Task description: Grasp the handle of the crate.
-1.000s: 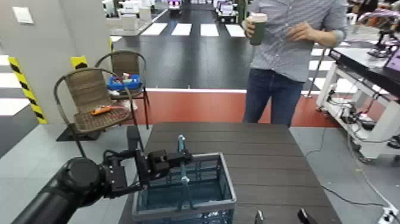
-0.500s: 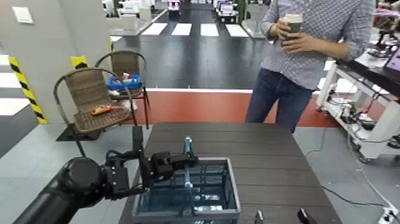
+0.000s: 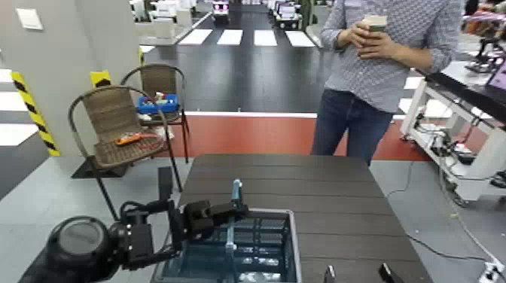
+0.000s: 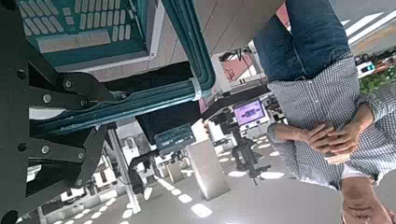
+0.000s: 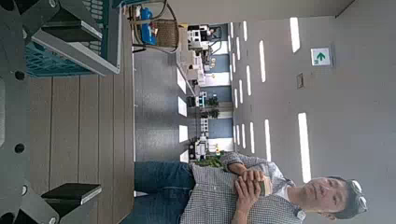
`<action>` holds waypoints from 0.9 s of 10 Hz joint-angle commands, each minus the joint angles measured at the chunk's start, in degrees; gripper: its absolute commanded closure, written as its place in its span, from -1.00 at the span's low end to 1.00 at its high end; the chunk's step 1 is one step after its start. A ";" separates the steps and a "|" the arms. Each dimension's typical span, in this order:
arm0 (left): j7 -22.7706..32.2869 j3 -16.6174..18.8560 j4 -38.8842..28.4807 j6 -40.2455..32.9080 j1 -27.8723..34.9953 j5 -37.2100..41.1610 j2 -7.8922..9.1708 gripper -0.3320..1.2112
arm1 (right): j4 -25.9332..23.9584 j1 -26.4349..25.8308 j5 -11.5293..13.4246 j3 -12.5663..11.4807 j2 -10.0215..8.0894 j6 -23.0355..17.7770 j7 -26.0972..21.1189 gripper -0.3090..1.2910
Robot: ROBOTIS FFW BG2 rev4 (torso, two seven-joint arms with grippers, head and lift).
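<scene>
The dark teal crate [image 3: 295, 248] with lattice sides and a grey rim sits at the near edge of the dark table [image 3: 331, 188]. Its thin light teal handle [image 3: 236, 192] stands upright across the middle. My left gripper [image 3: 226, 212] reaches in from the left and is shut on the handle just below its top. In the left wrist view the handle [image 4: 201, 51] runs between the black fingers [image 4: 75, 89], with the crate [image 4: 84, 28] behind. My right gripper [image 3: 358, 275] is open and empty at the bottom right, apart from the crate [image 5: 65, 51].
A person [image 3: 376, 68] stands beyond the table's far right corner holding a cup. Two wicker chairs [image 3: 113, 128] stand at the back left, one with a small blue box [image 3: 156, 103]. A workbench with cables [image 3: 459, 98] is on the right.
The left arm and the crate with it have shifted closer to me and lower in view, handle still held. The person has stayed in much the same place, still holding the cup.
</scene>
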 commanded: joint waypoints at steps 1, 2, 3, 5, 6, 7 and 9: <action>3.46 3.03 -5.95 0.68 4.47 3.43 -1.33 0.98 | 0.08 -0.03 0.55 -0.12 0.20 -0.51 -0.27 -0.42; 4.08 3.65 -7.35 0.95 5.79 4.22 -2.03 0.98 | 0.35 -0.12 0.55 -0.21 0.38 -0.86 -0.35 -0.42; 4.61 4.18 -8.50 1.65 6.93 4.83 -2.39 0.98 | 0.44 -0.12 0.55 -0.21 0.47 -1.03 -0.62 -0.42; 6.63 4.62 -10.60 2.88 9.39 8.00 -2.47 0.98 | 0.52 -0.20 0.73 -0.21 0.56 -1.38 -0.88 -0.41; 7.42 5.06 -11.48 3.58 10.27 8.96 -2.39 0.98 | 0.61 -0.29 0.81 -0.21 0.56 -1.47 -0.88 -0.41; 7.60 5.14 -12.10 4.29 10.80 9.49 -1.86 0.98 | 0.79 -0.38 0.81 -0.12 0.56 -1.47 -0.97 -0.41; 7.51 5.06 -12.80 6.22 11.06 10.63 -1.16 0.98 | 1.05 -0.56 0.90 -0.12 0.64 -1.74 -1.06 -0.41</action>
